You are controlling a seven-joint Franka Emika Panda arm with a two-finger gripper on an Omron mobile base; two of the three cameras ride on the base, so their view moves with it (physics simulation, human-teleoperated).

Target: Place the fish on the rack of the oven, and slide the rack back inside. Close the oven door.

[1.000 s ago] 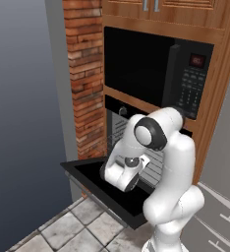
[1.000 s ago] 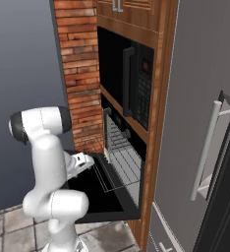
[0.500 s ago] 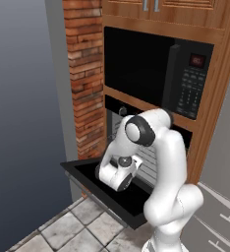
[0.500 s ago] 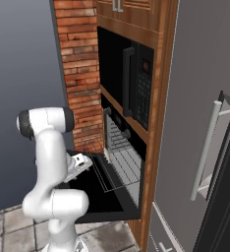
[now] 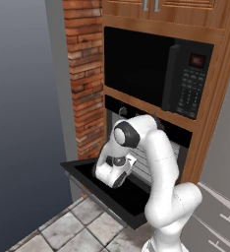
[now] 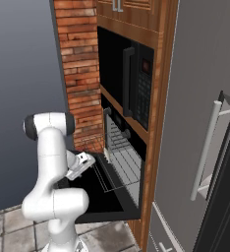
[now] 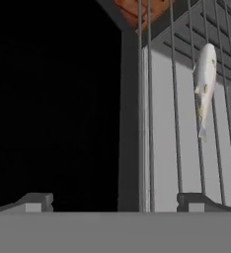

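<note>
A: What is the gripper [image 7: 115, 200] doing?

B: It is standing wide open and holding nothing. In the hand view its two dark finger tips are rising at the bottom edge, far apart, with rack wires running up between them.

A: And the fish [image 7: 204, 86]?

B: It is lying on the rack [image 7: 176, 123], in the upper right of the hand view, well apart from the finger tips. It is a small, slender, pale grey-white body with a few yellowish spots, lined up along the wires.

A: So which step is in hand?

B: Judging from that, the placing looks done and the slide is coming next. In the right base view the rack [image 6: 118, 162] is sticking out of the oven [image 6: 121, 147] at mid-frame, over the oven door [image 6: 95, 194], which is hanging flat open across the lower middle.

A: What is the next move calling for?

B: Probably meeting the rack's front edge and pushing it straight in without jolting the fish, then getting under the door to lift it. In the left base view the hand [image 5: 114, 170] is hovering over the door [image 5: 112, 189] at centre, beside a brick pillar [image 5: 85, 74].
</note>
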